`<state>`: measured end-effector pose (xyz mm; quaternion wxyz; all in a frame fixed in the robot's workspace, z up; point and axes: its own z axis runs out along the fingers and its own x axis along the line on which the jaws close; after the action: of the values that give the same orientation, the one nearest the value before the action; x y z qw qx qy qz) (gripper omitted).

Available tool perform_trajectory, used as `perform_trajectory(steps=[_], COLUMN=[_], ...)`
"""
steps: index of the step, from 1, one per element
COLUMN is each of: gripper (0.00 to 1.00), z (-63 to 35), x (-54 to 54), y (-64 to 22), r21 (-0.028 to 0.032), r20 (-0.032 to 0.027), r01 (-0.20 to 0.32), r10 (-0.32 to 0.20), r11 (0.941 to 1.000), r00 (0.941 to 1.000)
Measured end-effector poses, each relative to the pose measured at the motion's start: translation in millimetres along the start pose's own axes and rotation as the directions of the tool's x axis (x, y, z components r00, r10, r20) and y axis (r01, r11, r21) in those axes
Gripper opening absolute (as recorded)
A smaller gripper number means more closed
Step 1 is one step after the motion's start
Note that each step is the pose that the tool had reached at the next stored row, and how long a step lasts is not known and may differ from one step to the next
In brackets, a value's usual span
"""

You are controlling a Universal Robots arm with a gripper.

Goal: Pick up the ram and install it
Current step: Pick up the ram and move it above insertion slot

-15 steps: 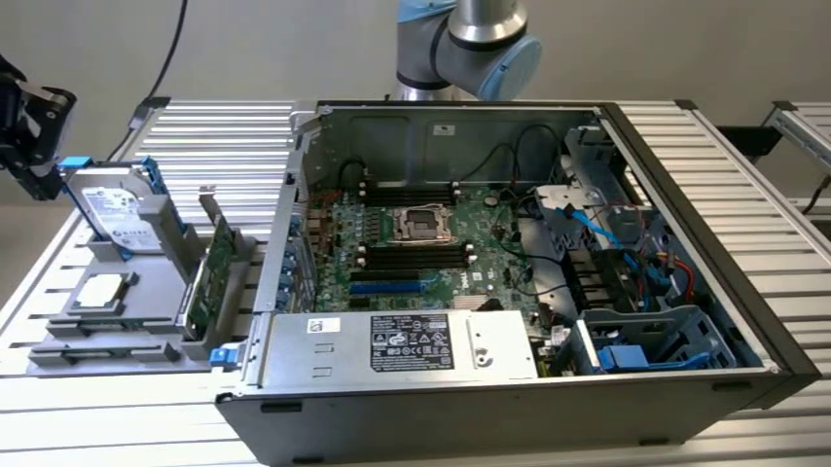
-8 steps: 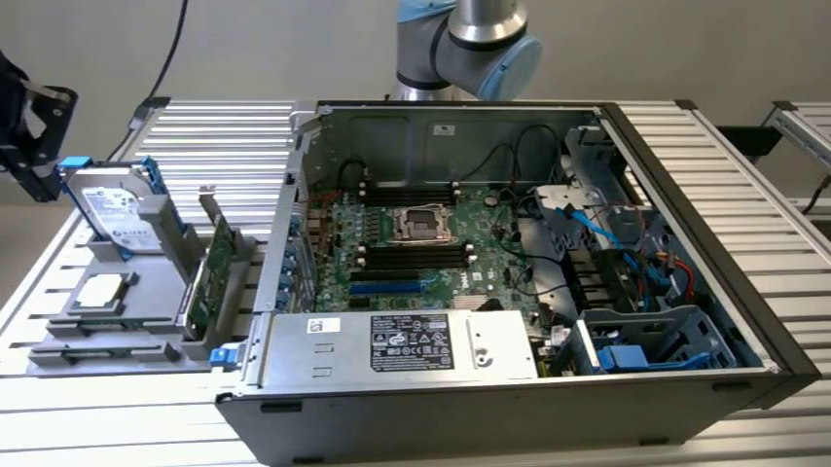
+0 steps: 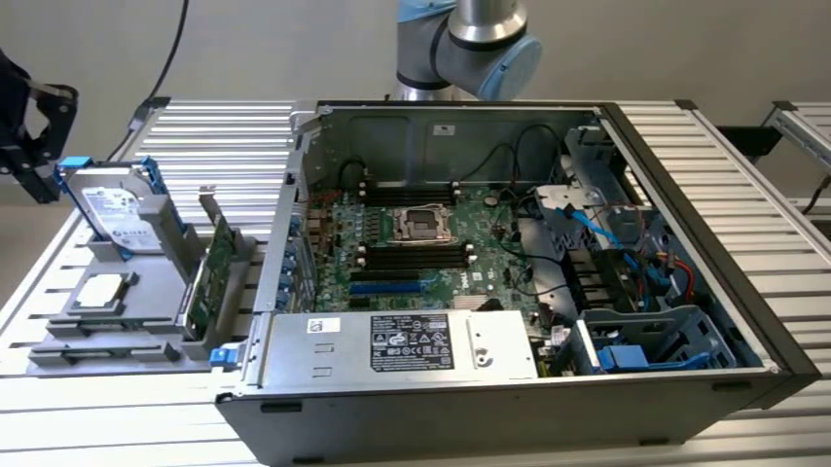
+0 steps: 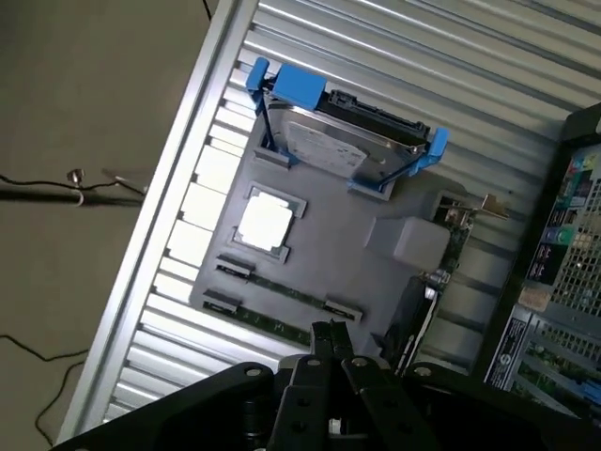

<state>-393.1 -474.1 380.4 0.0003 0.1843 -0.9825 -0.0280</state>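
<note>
**Step in hand (judged):** approach to the pick. The ram is not yet gripped.

1. Open dark-grey steel computer case, with the large green motherboard inside: well apart from the end effector, off to one side of it.
2. Grey moulded parts tray: directly beneath the end effector.
3. Silver hard drive with blue rails: standing at the tray end farthest from the end effector.
4. The ram, a long narrow green circuit-board stick: seated in a tray slot close under the end effector, with a second like stick just beside it.
5. End effector: black fingers closed together, holding nothing.

**Recommended:** part the fingers before descending. Centre on the stick's mid-length and grip across its thin faces. Lift straight so the slot ends do not bind, and keep clear of the neighbouring stick.

**Surface:** ribbed aluminium tabletop. Its grooves could catch a dropped part.

**Room:** bare grey floor beyond the tabletop edge, with a thin black cable lying on it.
</note>
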Motion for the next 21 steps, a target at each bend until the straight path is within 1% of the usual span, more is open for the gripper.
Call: perform_trajectory(steps=[3,6,8,10,13,17,19,21], gripper=[0.11,0.11,0.11,0.11,0.11,0.11,0.11,0.11], z=[0.8,1.0,1.0,1.0,0.9,1.0,1.1,1.3], x=[0.0,0.1,0.1,0.1,0.1,0.1,0.1,0.1], y=[0.0,0.0,0.0,0.0,0.0,0.0,0.0,0.0], r21=[-0.0047,-0.0061,-0.0067,-0.0073,-0.0084,-0.0102,-0.0111,-0.0122], r20=[-0.0014,-0.0035,-0.0054,-0.0074,-0.0103,-0.0139,-0.0157,-0.0176], r01=[0.054,0.104,0.139,0.176,0.228,0.298,0.333,0.368], r10=[-0.054,-0.104,-0.139,-0.176,-0.228,-0.298,-0.333,-0.368], r11=[0.9985,0.9946,0.9903,0.9844,0.9736,0.9545,0.943,0.9299], r00=[0.9986,0.9946,0.9903,0.9844,0.9735,0.9544,0.9429,0.9297])
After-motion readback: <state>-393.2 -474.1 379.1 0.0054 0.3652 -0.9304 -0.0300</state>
